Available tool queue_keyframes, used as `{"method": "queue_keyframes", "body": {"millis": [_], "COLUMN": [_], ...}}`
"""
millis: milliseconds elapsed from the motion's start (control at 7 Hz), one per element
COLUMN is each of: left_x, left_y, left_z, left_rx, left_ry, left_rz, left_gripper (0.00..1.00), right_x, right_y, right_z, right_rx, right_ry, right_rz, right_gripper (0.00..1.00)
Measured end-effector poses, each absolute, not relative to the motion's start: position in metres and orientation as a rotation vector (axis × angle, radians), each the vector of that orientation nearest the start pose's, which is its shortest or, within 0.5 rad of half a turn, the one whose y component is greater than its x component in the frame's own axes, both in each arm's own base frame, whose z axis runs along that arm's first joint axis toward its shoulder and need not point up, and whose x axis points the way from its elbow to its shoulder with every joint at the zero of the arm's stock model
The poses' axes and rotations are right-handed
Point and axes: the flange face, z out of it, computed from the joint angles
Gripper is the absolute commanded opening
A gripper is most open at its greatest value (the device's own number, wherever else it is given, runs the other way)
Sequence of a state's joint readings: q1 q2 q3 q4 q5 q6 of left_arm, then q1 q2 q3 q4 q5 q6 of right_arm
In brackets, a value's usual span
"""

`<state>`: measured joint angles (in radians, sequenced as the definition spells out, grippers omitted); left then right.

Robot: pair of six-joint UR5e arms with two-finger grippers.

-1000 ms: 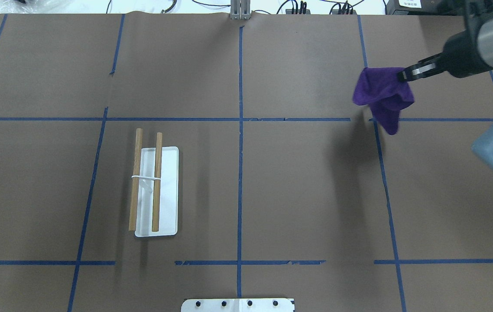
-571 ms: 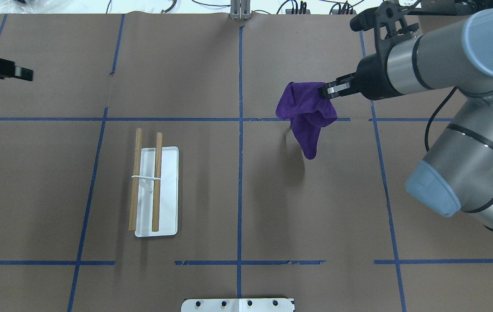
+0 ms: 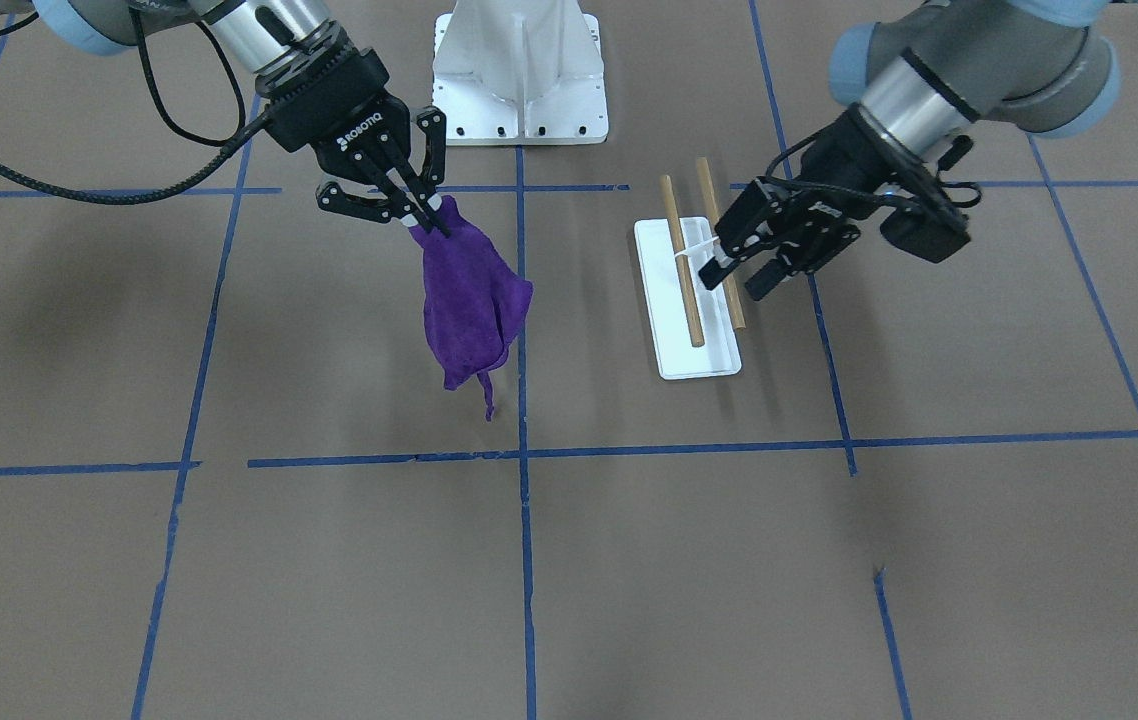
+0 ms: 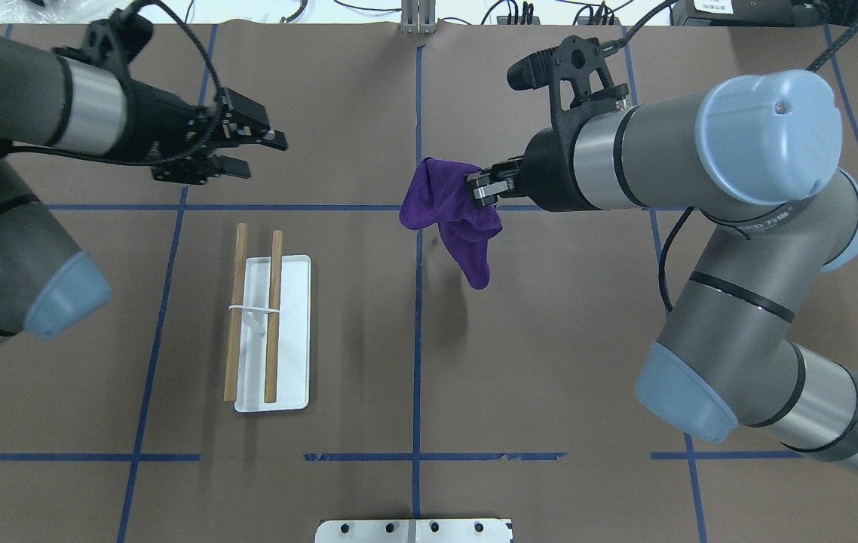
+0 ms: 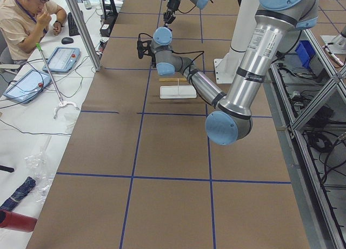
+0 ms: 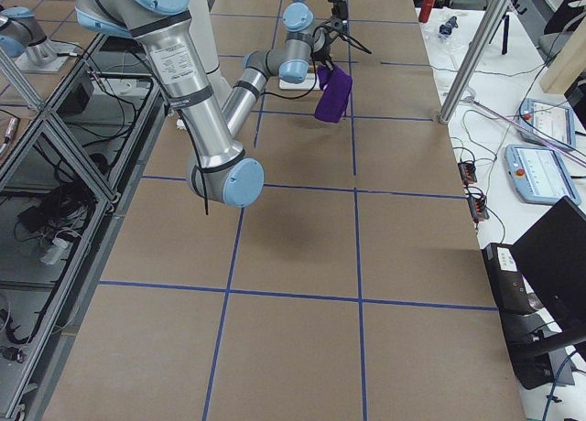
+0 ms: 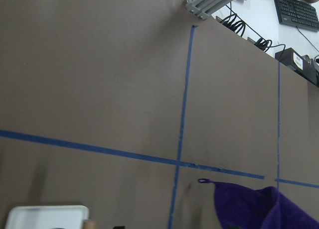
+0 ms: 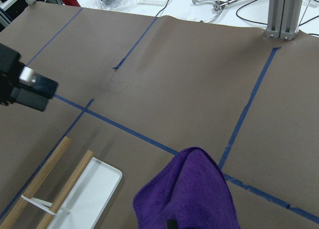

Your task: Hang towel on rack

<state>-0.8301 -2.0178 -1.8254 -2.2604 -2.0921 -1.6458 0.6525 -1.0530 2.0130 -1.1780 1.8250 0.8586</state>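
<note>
A purple towel (image 4: pixel 445 217) hangs in the air from my right gripper (image 4: pixel 479 188), which is shut on its top edge, over the table's centre line. It also shows in the front view (image 3: pixel 469 300) under the right gripper (image 3: pixel 421 213). The rack (image 4: pixel 273 324), two wooden dowels joined by a white bracket over a white base plate (image 4: pixel 295 332), stands left of centre. My left gripper (image 4: pixel 267 154) is open and empty, in the air beyond the rack's far end. In the front view the left gripper (image 3: pixel 737 283) overlaps the rack (image 3: pixel 689 300).
A white metal pedestal (image 3: pixel 519 70) with bolt holes stands at the robot's side of the table. Blue tape lines cross the brown table cover. An aluminium post (image 4: pixel 418 15) stands at the far edge. An operator (image 5: pixel 24 19) sits beside the table.
My right arm has carried the towel leftward from the far right to the table's centre. My left arm has come in from the left edge, to beyond the rack.
</note>
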Motion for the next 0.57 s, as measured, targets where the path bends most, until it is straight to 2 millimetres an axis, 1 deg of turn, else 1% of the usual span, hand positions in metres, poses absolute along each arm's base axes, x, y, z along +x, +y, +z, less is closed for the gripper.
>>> {"method": "queue_keyframes", "body": {"millis": [143, 286, 429, 571], "left_x": [0.365, 0.386, 0.401, 0.412], "left_y": [-0.486, -0.488, -0.486, -0.482], "left_z": [0.19, 0.171, 0.155, 0.144], "left_rx": [0.042, -0.007, -0.043, -0.069], "left_ry": [1.434, 1.421, 1.411, 1.413], "left_rz": [-0.441, -0.483, -0.503, -0.509], "left_gripper": [0.73, 0.72, 0.71, 0.7], "right_x": [-0.376, -0.382, -0.386, -0.387], "right_y": [-0.416, -0.407, -0.397, -0.391], "right_z": [0.129, 0.125, 0.119, 0.116], "right_rx": [0.691, 0.706, 0.72, 0.729], "right_ry": [-1.186, -1.19, -1.198, -1.206], "right_rz": [-0.221, -0.221, -0.223, -0.225], "right_gripper": [0.0, 0.0, 0.0, 0.0]}}
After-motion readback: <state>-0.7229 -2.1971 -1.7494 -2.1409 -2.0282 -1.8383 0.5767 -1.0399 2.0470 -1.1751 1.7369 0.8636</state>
